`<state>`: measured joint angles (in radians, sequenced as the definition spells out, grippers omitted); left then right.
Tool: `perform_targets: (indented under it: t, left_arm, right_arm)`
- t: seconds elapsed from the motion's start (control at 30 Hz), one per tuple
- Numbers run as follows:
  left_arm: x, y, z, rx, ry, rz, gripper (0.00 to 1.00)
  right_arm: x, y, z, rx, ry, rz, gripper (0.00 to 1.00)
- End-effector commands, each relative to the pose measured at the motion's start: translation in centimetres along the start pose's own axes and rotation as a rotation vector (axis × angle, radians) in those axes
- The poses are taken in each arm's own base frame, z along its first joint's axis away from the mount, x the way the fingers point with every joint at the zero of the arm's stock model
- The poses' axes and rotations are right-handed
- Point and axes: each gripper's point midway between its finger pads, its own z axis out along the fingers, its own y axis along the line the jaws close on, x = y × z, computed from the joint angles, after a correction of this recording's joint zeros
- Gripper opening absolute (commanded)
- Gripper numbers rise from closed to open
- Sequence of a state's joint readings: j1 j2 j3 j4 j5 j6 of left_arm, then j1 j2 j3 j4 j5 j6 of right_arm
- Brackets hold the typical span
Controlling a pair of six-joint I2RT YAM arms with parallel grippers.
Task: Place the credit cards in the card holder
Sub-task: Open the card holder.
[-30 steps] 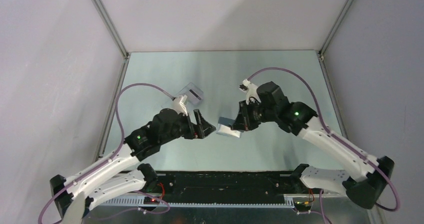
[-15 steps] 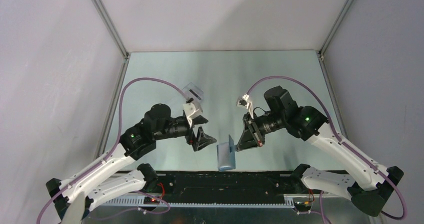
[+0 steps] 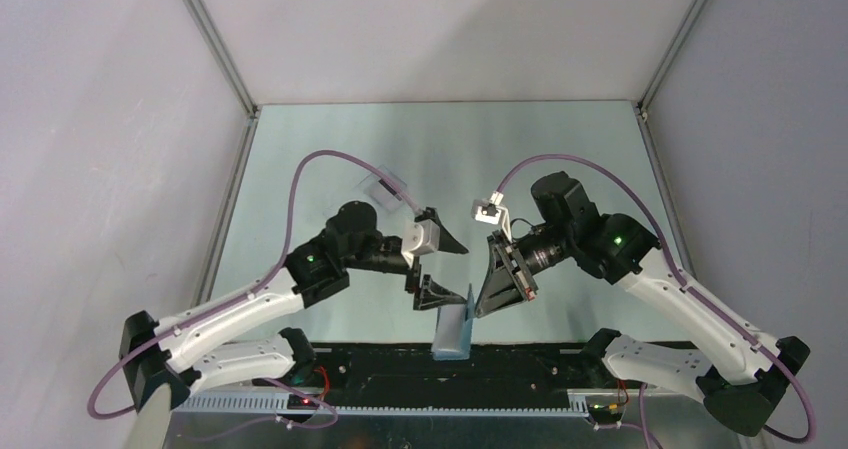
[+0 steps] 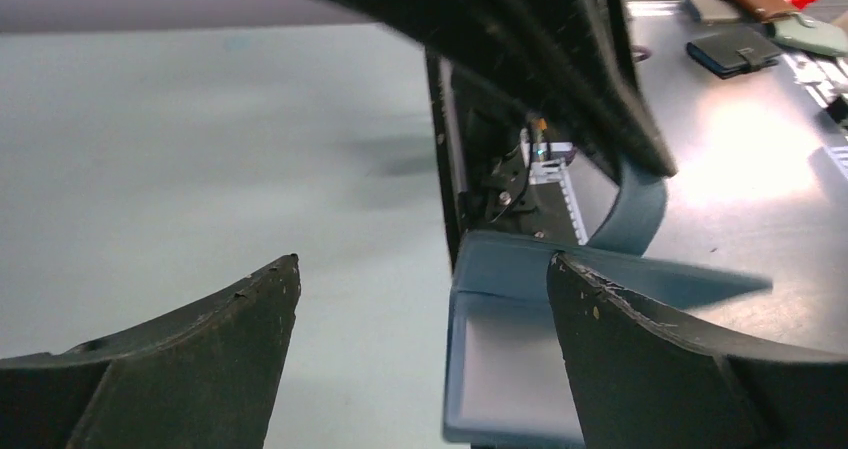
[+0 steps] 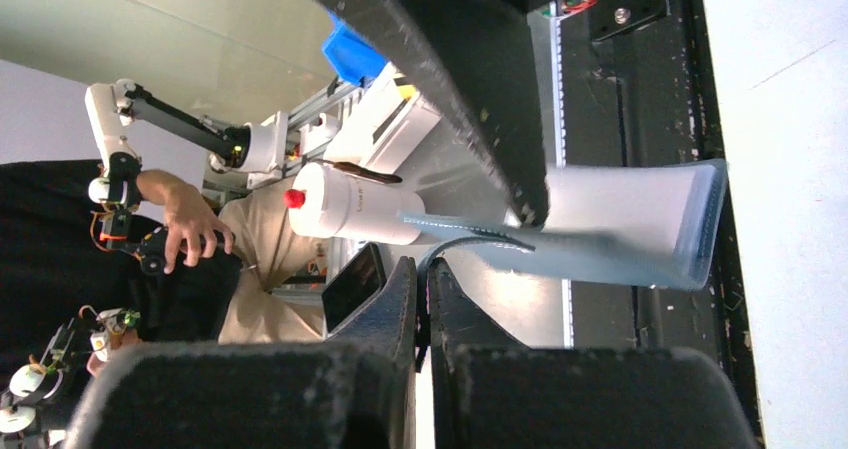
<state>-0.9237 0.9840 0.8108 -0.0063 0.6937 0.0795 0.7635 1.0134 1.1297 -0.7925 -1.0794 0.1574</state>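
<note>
Pale green-grey metal desk (image 3: 560, 149), right gripper (image 3: 478, 307) clenched on a flap of the small teal-blue folding card holder (image 3: 453, 331), which hangs open over the desk's near edge, left gripper (image 3: 455, 274) spread wide, empty, just beside it, clear plastic box (image 3: 385, 184) further back.

A robotics lab: a person (image 5: 205, 254) handles a small white arm (image 5: 104, 119) beyond the white-walled, aluminium-framed test cell (image 3: 213, 44).

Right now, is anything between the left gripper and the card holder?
Nothing visible. The left gripper is open and, in its wrist view, the card holder sits off to the right, partly behind the right-hand finger, with nothing else in front of it. The right gripper is shut on the holder's upper flap from the side, off that line.
</note>
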Motion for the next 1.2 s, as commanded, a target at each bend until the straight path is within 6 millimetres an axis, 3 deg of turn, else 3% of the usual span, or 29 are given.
perform_targets:
  t: [0.0,0.27,0.53,0.73,0.97,1.17]
  left_arm:
    - [-3.9,-2.1,1.7,0.113,-0.127,0.139,0.97]
    - [-2.8,-4.9,2.2,0.245,-0.109,0.105,0.95]
    - [-2.7,-4.4,0.5,0.132,-0.141,0.120,0.95]
    - [-2.8,-5.2,0.4,0.163,-0.151,0.113,0.93]
    - [-2.3,-5.6,0.9,0.204,-0.133,0.091,0.77]
    - [-1.8,-5.9,1.2,0.226,-0.118,0.069,0.71]
  right_arm:
    - [-1.4,2.3,-0.6,-0.070,-0.039,-0.068,0.00]
    - [-1.9,2.8,-1.3,-0.099,-0.062,-0.080,0.00]
    - [-1.6,2.2,-1.4,-0.108,-0.048,-0.053,0.00]
    - [-1.8,2.1,-1.3,-0.137,-0.037,-0.042,0.00]
    - [-2.1,1.9,-1.7,-0.120,-0.061,-0.047,0.00]
    - [-2.6,1.9,-2.5,-0.121,-0.092,-0.056,0.00]
